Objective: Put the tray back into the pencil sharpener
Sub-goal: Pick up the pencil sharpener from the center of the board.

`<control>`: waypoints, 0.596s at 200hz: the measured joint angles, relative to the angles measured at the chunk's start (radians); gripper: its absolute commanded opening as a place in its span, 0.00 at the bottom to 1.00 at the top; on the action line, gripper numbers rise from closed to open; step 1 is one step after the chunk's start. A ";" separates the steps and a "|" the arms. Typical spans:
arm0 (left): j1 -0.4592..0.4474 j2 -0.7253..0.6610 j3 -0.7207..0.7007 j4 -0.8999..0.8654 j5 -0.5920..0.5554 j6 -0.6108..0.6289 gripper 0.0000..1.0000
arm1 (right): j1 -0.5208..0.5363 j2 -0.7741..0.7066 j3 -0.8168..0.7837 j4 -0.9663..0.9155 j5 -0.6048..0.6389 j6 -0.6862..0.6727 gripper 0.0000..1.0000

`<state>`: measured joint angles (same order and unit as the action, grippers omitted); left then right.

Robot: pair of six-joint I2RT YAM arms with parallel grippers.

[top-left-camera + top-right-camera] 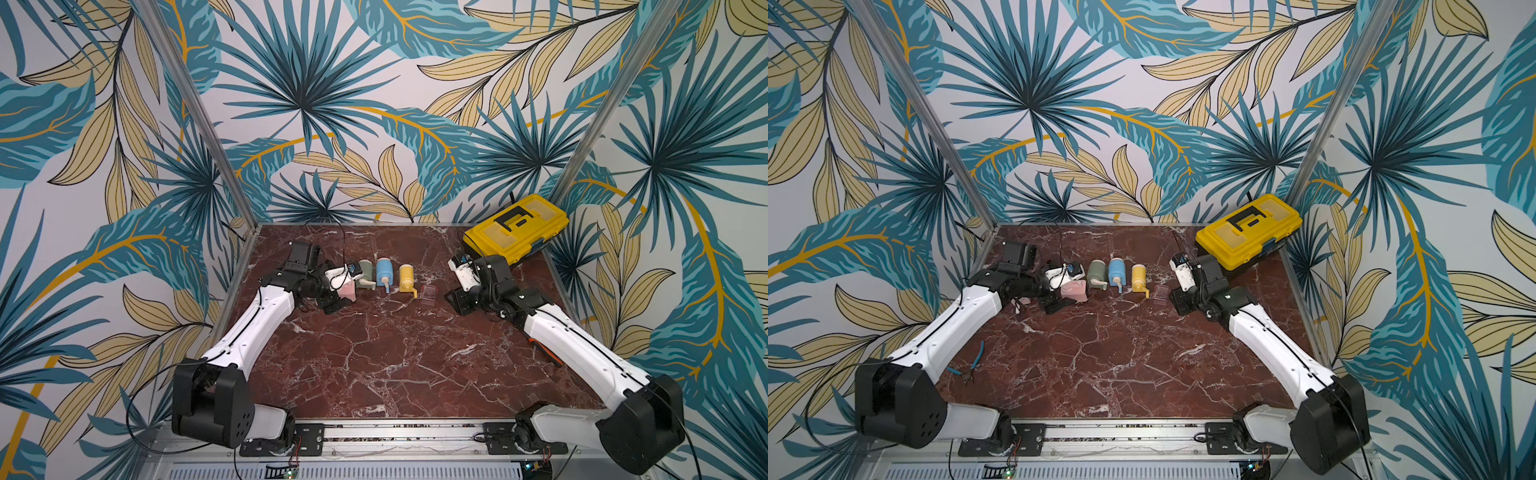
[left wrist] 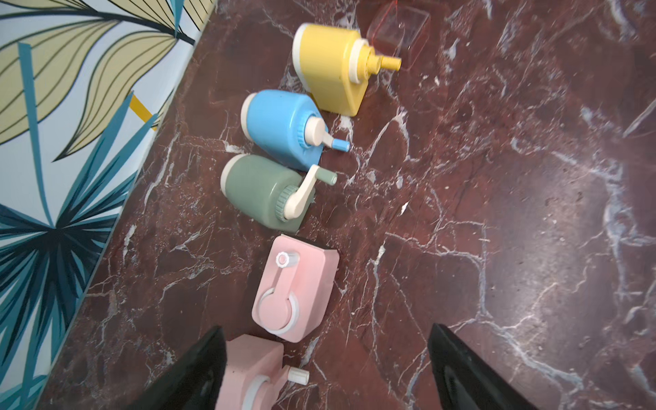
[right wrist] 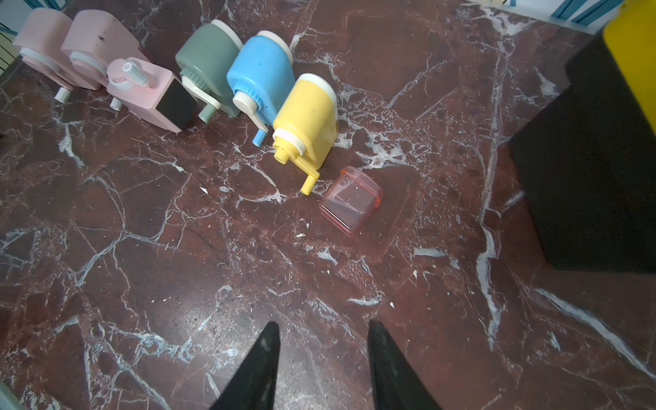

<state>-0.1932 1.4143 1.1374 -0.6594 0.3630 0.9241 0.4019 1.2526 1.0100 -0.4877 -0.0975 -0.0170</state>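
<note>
Hovering short of the tray [image 3: 350,199], the right gripper [image 3: 322,323] is standing half open and empty; the tray is lying on the table [image 3: 355,284] just beside the yellow sharpener [image 3: 307,120]. Pinching its side walls gently and level is looking wisest, ready for the dark slot of the tipped pink sharpener [image 3: 142,92]. The left gripper [image 2: 326,326] is gaping wide, holding nothing.

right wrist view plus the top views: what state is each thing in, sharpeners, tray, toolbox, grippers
yellow sharpener, upright
blue sharpener, upright
green sharpener, upright
tipped pink sharpener, crank end up, dark face showing
middle pink sharpener, upright
end pink sharpener, upright
tray, out of any sharpener, loose on the table by the yellow sharpener
toolbox, lid shut
left gripper, open wide
right gripper, open, empty
</note>
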 measured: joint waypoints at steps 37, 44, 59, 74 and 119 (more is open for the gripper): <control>0.009 0.145 0.053 -0.011 -0.058 0.085 0.91 | 0.000 -0.121 -0.074 -0.011 0.014 0.024 0.43; 0.011 0.173 0.062 -0.015 -0.063 0.100 0.91 | 0.000 -0.131 -0.079 -0.017 0.018 0.028 0.43; 0.016 0.226 0.089 -0.021 -0.069 0.121 0.91 | 0.000 -0.145 -0.083 -0.031 0.023 0.036 0.43; 0.021 0.278 0.129 -0.023 -0.071 0.135 0.91 | 0.000 -0.154 -0.083 -0.041 0.026 0.043 0.43; 0.034 0.369 0.223 -0.020 -0.076 0.170 0.91 | 0.000 -0.168 -0.094 -0.064 0.030 0.060 0.43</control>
<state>-0.1596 1.7836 1.3602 -0.6792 0.2874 1.0939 0.4019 1.0847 0.9161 -0.5518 -0.0677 0.0425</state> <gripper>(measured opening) 0.911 0.433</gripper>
